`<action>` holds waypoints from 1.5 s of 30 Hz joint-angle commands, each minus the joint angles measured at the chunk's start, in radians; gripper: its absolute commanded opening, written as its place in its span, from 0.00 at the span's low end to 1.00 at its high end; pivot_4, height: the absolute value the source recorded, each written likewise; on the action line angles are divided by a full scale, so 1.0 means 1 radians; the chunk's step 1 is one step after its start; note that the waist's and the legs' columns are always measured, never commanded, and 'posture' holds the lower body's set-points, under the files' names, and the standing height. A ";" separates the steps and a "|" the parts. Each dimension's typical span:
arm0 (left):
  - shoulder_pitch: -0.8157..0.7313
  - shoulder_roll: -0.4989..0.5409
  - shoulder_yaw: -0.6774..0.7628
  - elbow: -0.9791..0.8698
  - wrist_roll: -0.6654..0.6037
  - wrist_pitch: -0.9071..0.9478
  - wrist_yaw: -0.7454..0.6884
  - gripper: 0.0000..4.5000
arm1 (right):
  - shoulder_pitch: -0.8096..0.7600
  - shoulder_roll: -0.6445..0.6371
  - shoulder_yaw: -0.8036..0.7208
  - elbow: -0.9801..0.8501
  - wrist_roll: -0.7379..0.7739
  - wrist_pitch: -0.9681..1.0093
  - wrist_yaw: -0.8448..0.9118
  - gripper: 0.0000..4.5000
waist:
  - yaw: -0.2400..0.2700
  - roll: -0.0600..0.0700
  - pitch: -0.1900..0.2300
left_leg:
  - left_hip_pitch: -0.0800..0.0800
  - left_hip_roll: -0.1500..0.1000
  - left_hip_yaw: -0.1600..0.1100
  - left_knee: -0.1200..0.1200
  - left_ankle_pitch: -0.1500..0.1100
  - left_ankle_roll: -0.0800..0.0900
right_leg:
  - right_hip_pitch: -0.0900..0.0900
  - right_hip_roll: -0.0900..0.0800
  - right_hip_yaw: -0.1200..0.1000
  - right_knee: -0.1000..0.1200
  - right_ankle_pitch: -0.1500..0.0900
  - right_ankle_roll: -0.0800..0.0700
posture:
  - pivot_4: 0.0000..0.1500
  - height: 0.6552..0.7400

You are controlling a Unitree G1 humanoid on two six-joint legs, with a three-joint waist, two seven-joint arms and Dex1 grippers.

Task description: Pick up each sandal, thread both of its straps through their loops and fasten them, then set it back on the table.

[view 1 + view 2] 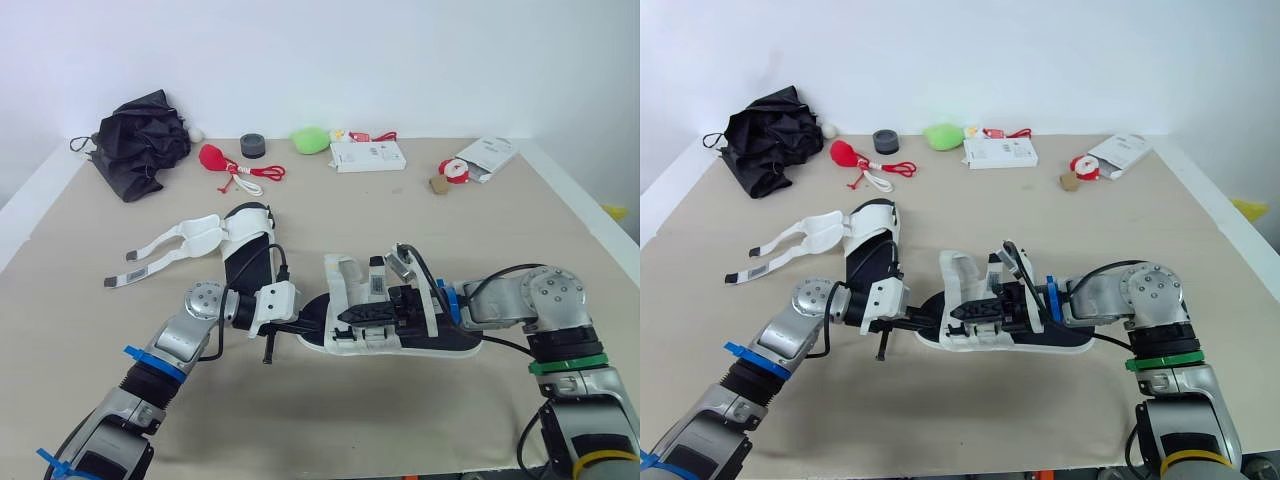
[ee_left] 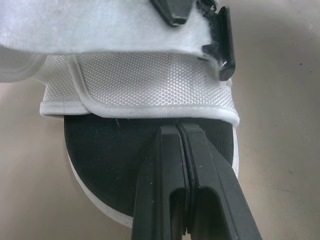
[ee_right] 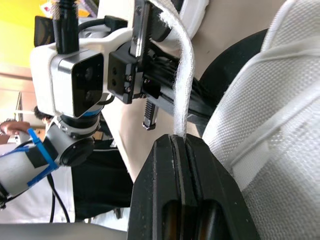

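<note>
**Head views.** Beige counter point(image 1: 420, 230).
- Near sandal point(image 1: 345, 290): white upper, black footbed. It lies on its sole at the counter's middle front, between the two arms, toe towards the left arm.
- Far sandal point(image 1: 245, 262): flat on the counter just behind the left arm. Its loose straps point(image 1: 165, 250) are splayed out to the robot's left.
- Left hand point(image 1: 315, 326): at the near sandal's toe end.
- Right hand point(image 1: 345, 316): reaches in over the footbed from the heel side.
- Along the back edge: black folded fabric item point(image 1: 140, 140), red object with cord point(image 1: 215, 158), black roll point(image 1: 253, 146), green lump point(image 1: 311, 140), white box point(image 1: 368, 155), opened packet point(image 1: 487, 153).

**Left wrist view.** Left hand point(image 2: 178, 127) is clenched, fingers pressed together. The tips lie over the black footbed point(image 2: 110, 150), at the hem of the white woven strap panel point(image 2: 135, 75). Whether anything is pinched cannot be told.

**Right wrist view.** Right hand point(image 3: 179, 140) is clenched on a thin white strap point(image 3: 183, 85), which rises edge-on from between the fingers. The left arm's white camera housing point(image 3: 75, 75) is close behind.
</note>
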 commanded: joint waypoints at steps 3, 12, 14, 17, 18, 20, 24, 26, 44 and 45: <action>0.044 0.028 -0.059 0.075 0.070 0.051 -0.012 0.00 | 0.025 -0.041 0.046 -0.047 0.086 -0.033 -0.036 0.01 | 0.000 0.000 0.000 | 0.000 0.000 0.000 0.000 0.000 0.000 | 0.000 0.000 0.000 0.000 0.000 0.000 | 1.00 1.00; 0.043 0.031 -0.056 0.061 0.068 0.067 -0.012 0.00 | 0.055 -0.075 0.126 -0.106 0.027 -0.071 -0.077 0.01 | 0.000 0.000 0.000 | -0.001 0.000 0.000 -0.003 0.000 0.000 | 0.000 0.000 0.000 -0.004 0.000 0.002 | 1.00 1.00; 0.042 0.031 -0.055 0.056 0.067 0.072 -0.012 0.00 | 0.054 -0.065 0.131 -0.113 -0.037 -0.074 -0.080 0.01 | 0.000 0.000 0.000 | -0.001 0.000 0.000 -0.003 0.000 0.000 | 0.001 0.000 0.000 -0.005 0.000 0.002 | 1.00 1.00; 0.042 0.031 -0.055 0.050 0.066 0.078 -0.012 0.00 | 0.065 -0.062 0.133 -0.165 -0.135 -0.062 -0.033 0.01 | 0.000 -0.001 -0.003 | 0.000 0.000 0.000 -0.003 0.000 0.000 | 0.001 0.000 0.000 -0.005 0.000 0.003 | 1.00 1.00; 0.042 0.031 -0.054 0.048 0.066 0.081 -0.012 0.00 | 0.069 -0.065 0.132 -0.191 -0.162 -0.059 -0.008 0.01 | 0.000 -0.001 -0.003 | 0.000 0.000 0.000 -0.003 0.000 0.000 | 0.001 0.000 -0.001 -0.005 -0.001 0.004 | 1.00 1.00; 0.041 0.033 -0.054 0.045 0.066 0.084 -0.012 0.00 | 0.076 -0.085 0.137 -0.287 -0.243 -0.064 0.083 0.01 | 0.000 0.000 -0.004 | 0.000 0.000 -0.001 -0.004 0.000 0.000 | 0.001 0.000 -0.001 -0.006 -0.001 0.005 | 1.00 1.00; 0.040 0.034 -0.054 0.046 0.066 0.084 -0.015 0.00 | 0.080 -0.119 0.154 -0.396 -0.391 -0.096 0.273 0.01 | 0.000 0.000 -0.005 | 0.000 0.000 -0.001 -0.005 0.000 0.000 | 0.001 0.000 -0.001 -0.007 -0.002 0.005 | 1.00 1.00; 0.037 0.033 -0.055 0.049 0.066 0.083 -0.016 0.00 | 0.084 -0.124 0.161 -0.405 -0.442 -0.101 0.343 0.01 | 0.000 0.000 -0.005 | 0.000 0.000 -0.001 -0.005 0.000 0.000 | 0.001 0.000 -0.001 -0.008 -0.002 0.006 | 1.00 1.00; 0.029 0.027 -0.068 0.074 0.067 0.066 -0.015 0.00 | -0.097 -0.007 0.008 -0.175 -0.595 -0.025 0.526 0.91 | 0.001 0.001 -0.004 | -0.001 0.000 -0.001 -0.005 -0.001 0.000 | 0.000 -0.001 -0.001 -0.008 0.004 -0.005 | 1.00 1.00; 0.029 0.026 -0.069 0.075 0.067 0.065 -0.015 0.00 | -0.107 0.000 0.002 -0.167 -0.601 -0.018 0.528 0.91 | 0.001 0.001 -0.004 | -0.001 0.000 -0.001 -0.005 -0.001 0.000 | 0.000 -0.001 -0.001 -0.008 0.004 -0.005 | 1.00 1.00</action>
